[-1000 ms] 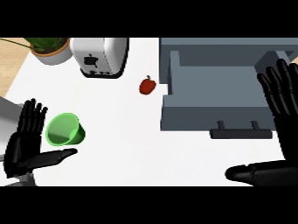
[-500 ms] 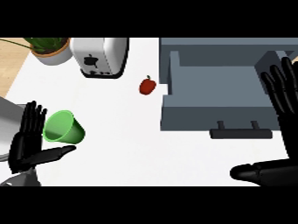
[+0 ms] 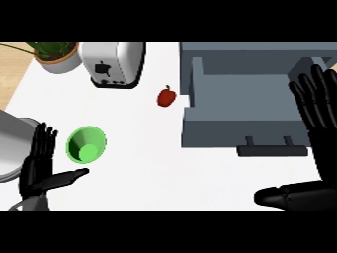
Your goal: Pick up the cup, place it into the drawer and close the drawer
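While its mouth faces upward, green cup [image 3: 86,144] upright, left robot hand [image 3: 39,172] just beside, fingers [image 3: 45,142] spread wide

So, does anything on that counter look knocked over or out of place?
Nothing much. The green cup shows its inside, apparently upright, beside the left hand. The drawer stands open, and a red pepper sits alone beside it.
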`<state>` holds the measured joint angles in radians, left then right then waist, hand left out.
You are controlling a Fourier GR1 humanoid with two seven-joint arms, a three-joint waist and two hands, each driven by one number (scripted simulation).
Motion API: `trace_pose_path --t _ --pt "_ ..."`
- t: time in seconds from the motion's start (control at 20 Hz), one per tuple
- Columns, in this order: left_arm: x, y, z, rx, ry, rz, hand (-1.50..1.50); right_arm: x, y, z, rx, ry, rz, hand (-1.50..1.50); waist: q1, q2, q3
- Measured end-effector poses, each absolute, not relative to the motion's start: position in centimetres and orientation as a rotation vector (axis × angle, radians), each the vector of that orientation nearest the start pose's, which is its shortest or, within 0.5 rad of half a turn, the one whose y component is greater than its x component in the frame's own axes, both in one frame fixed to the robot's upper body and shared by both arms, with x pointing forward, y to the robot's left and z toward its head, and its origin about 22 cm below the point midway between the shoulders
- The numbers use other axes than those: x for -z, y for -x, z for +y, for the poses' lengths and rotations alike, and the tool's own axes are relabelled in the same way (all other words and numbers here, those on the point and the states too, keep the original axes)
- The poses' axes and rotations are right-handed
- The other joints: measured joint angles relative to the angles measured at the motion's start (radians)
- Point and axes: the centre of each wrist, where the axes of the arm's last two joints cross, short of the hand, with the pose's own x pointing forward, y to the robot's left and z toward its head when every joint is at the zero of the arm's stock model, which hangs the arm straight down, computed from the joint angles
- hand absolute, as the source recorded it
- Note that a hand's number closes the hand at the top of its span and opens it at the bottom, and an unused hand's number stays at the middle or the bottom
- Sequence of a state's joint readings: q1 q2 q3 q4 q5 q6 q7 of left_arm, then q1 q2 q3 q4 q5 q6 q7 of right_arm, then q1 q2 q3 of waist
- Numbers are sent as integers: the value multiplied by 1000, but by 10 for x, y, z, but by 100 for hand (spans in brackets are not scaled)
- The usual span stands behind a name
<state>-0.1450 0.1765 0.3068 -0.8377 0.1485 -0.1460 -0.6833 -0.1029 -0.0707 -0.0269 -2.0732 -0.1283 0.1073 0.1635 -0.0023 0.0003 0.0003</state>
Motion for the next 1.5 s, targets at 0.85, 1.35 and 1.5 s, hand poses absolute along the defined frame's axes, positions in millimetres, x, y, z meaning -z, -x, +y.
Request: trace_pose_path --t 0.85,1.35,1.5 --pt "137 -250 335 -236 -57 -1723 -150 -145 -224 -232 -151 -162 -2000 -150 -3 1 -1" --pt "143 -252 333 -289 26 -1690 -150 -144 -221 -238 -148 -169 -2003 -150 -8 3 -2" --pt "141 -255 332 -298 85 -1684 -150 -149 -221 -242 -138 -164 -1999 -150 -6 2 -1"
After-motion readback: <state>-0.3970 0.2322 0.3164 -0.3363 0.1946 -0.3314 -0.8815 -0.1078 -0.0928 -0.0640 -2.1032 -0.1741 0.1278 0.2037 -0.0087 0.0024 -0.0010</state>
